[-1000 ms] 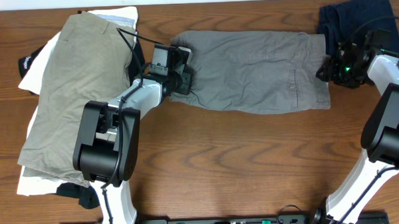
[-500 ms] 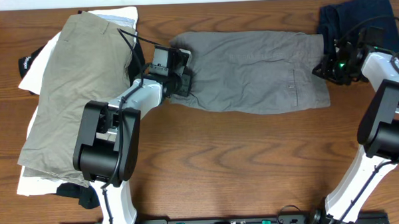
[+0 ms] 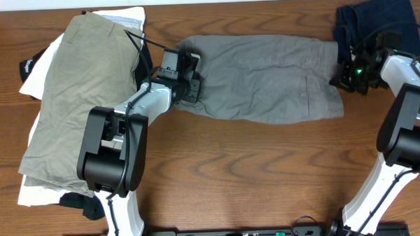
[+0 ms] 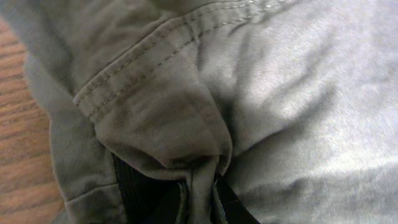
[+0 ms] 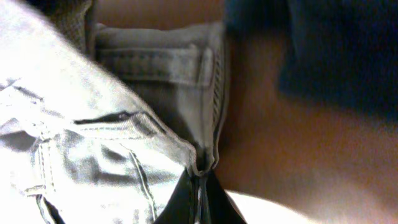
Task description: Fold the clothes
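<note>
Pile, far left: khaki-tan shorts (image 3: 83, 101) lie on top of a white garment (image 3: 40, 78). A black garment (image 3: 27, 66) pokes out at the pile's left edge. All of it is on the wooden table (image 3: 254, 179).

My left gripper (image 3: 189, 78): at the left end of the grey shorts (image 3: 264, 74), clenched on a bunched fold of the cloth. In my left wrist view the stitched hem is gathered down between my dark fingers (image 4: 140, 199).

Grey shorts: spread across the middle of the table, long side running left to right between my two grippers, left end just beside the pile.

My right gripper (image 3: 343, 77): at the right end of the grey shorts, pinching a seamed edge. My right wrist view shows the cloth drawn in between my fingers (image 5: 180, 208).

Navy garment (image 3: 374, 17): at the far right corner, just beside my right gripper.
</note>
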Tool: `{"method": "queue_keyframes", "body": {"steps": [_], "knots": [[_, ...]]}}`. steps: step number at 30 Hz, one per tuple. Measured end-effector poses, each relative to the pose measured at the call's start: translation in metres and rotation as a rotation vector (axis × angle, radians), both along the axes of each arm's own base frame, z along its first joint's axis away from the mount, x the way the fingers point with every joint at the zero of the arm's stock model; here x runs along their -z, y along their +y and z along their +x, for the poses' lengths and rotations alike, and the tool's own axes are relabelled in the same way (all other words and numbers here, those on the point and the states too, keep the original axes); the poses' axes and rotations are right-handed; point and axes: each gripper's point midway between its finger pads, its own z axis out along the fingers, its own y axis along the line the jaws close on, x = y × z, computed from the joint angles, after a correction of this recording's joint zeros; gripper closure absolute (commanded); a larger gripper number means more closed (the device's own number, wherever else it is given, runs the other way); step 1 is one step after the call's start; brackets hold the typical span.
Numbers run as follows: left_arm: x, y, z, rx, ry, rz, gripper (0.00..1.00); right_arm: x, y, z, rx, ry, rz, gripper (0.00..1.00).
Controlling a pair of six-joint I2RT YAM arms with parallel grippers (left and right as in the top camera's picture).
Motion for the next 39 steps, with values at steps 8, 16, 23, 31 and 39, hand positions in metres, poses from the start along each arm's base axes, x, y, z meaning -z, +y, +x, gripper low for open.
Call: {"method": "queue_keyframes", "body": {"steps": [8, 16, 23, 31, 39], "knots": [[-0.006, 0.004, -0.013, -0.001, 0.044, 0.015, 0.87, -0.059, -0.003, -0.030, 0.026, 0.001, -0.027, 0.99], [-0.020, 0.002, -0.012, -0.004, 0.025, 0.003, 0.87, -0.154, 0.013, -0.036, -0.004, -0.197, -0.086, 0.99], [-0.019, 0.002, -0.012, -0.003, 0.026, 0.003, 0.87, -0.159, 0.047, -0.031, -0.080, -0.213, -0.104, 0.99], [-0.019, 0.002, -0.012, -0.003, 0.026, 0.003, 0.87, -0.155, 0.039, -0.035, -0.052, -0.184, -0.132, 0.99], [-0.019, 0.002, -0.012, -0.003, 0.026, 0.003, 0.87, -0.128, 0.013, -0.042, 0.001, -0.082, -0.186, 0.99]]}}
